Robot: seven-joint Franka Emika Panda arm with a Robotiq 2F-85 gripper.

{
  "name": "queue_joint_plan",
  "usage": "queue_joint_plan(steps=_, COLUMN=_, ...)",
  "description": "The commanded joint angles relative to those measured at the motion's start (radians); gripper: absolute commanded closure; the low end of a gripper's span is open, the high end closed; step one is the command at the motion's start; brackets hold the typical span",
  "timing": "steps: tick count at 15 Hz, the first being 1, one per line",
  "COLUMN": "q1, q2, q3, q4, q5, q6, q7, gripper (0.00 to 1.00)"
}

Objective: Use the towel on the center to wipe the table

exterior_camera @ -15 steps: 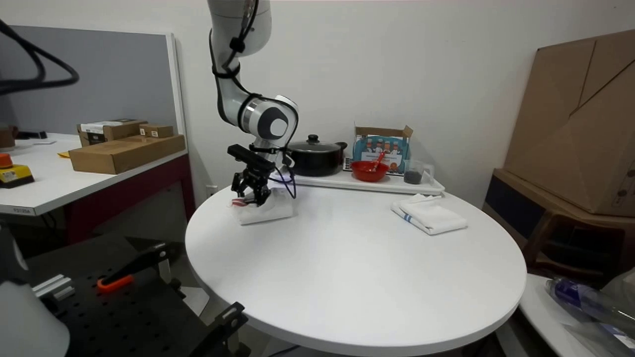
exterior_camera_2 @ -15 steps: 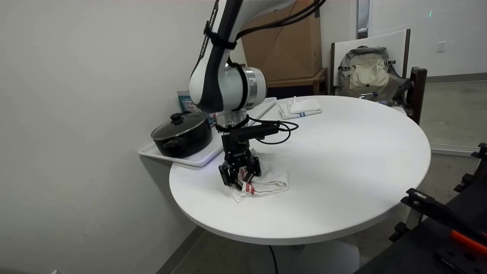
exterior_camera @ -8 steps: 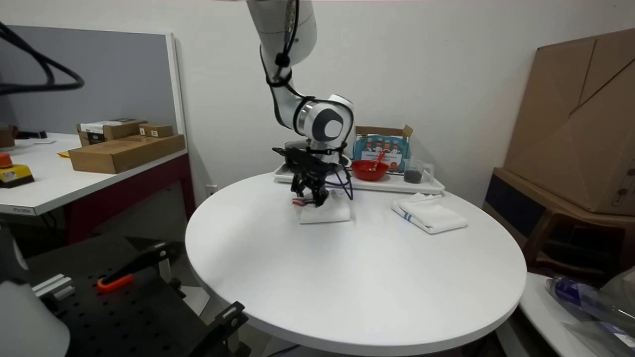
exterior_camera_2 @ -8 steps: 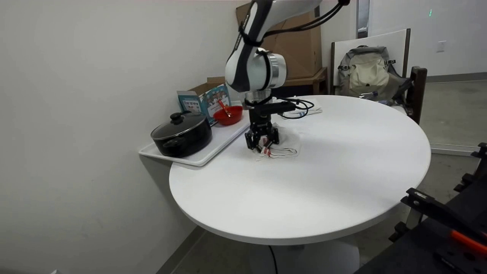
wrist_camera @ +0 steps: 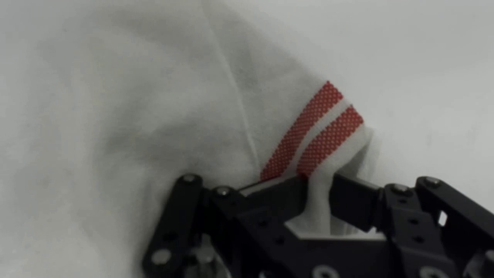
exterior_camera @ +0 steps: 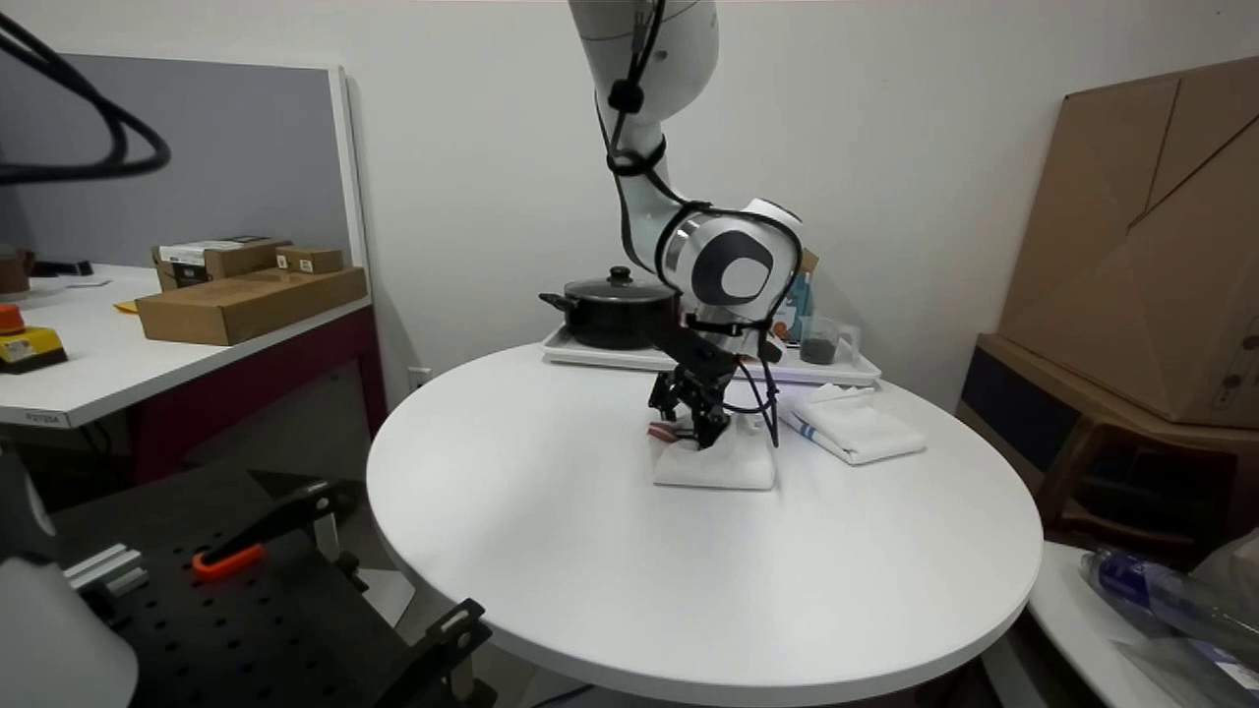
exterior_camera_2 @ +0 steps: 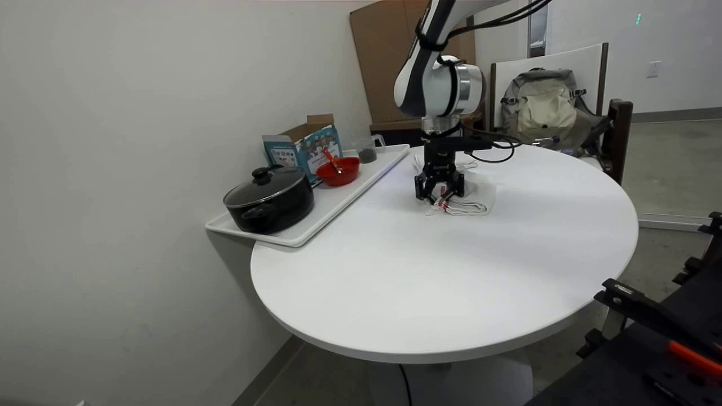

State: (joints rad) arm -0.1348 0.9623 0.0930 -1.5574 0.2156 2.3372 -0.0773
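Note:
A white towel with red stripes (exterior_camera: 723,470) lies on the round white table (exterior_camera: 629,580), right of its centre toward the back. It also shows in an exterior view (exterior_camera_2: 478,194) and fills much of the wrist view (wrist_camera: 185,96). My gripper (wrist_camera: 319,199) is shut on a fold of this towel beside the red stripes; the fold runs between both fingertips. The gripper points down at the table in both exterior views (exterior_camera: 690,433) (exterior_camera_2: 441,197). The rest of the towel is folded and rumpled on the tabletop.
A folded white towel with blue stripes (exterior_camera: 866,430) lies just right of my gripper. A white tray (exterior_camera_2: 302,237) along the wall holds a black pot (exterior_camera_2: 271,206), a red bowl (exterior_camera_2: 341,172), a clear cup (exterior_camera_2: 368,153) and a blue box (exterior_camera_2: 324,148).
My gripper has dragged the red-striped towel across the table, from near the pot end of the tray toward the blue-striped towel. It stays shut on the cloth throughout.

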Motion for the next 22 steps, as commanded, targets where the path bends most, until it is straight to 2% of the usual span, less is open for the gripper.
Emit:
queue_joint_plan(steps=1, q1=-0.009, q2=-0.074, q3=0.007, q4=-0.242, q5=0.027, q6=0.086, q7=-0.015, gripper=0.94)
queue_joint_plan(steps=6, q1=0.003, q2=-0.163, q3=0.078, q4=-0.427, q5=0.034, q6=0.01, q7=-0.076, gripper=0.94)
queue_joint_plan(steps=10, q1=0.056, q2=-0.155, q3=0.165, q4=-0.49, q5=0.041, q6=-0.009, q7=-0.13, gripper=0.94)
queue_joint_plan(steps=12, q1=0.117, q2=-0.123, q3=0.195, q4=-0.468, q5=0.03, q6=0.002, q7=-0.114, gripper=0.94)
queue_joint_plan(steps=13, q1=0.166, q2=-0.093, q3=0.194, q4=-0.419, q5=0.011, q6=0.004, q7=-0.084, gripper=0.94)
queue_joint_plan(steps=16, q1=0.24, q2=-0.061, q3=0.174, q4=-0.303, q5=-0.01, q6=-0.036, q7=-0.042, gripper=0.95)
queue_joint_plan(steps=18, q1=0.26, q2=-0.053, q3=0.144, q4=-0.231, q5=-0.018, q6=-0.041, q7=-0.013, gripper=0.95)
queue_joint_plan(steps=22, q1=0.247, q2=-0.039, q3=0.085, q4=-0.141, q5=-0.021, q6=-0.033, q7=0.01, gripper=0.95)
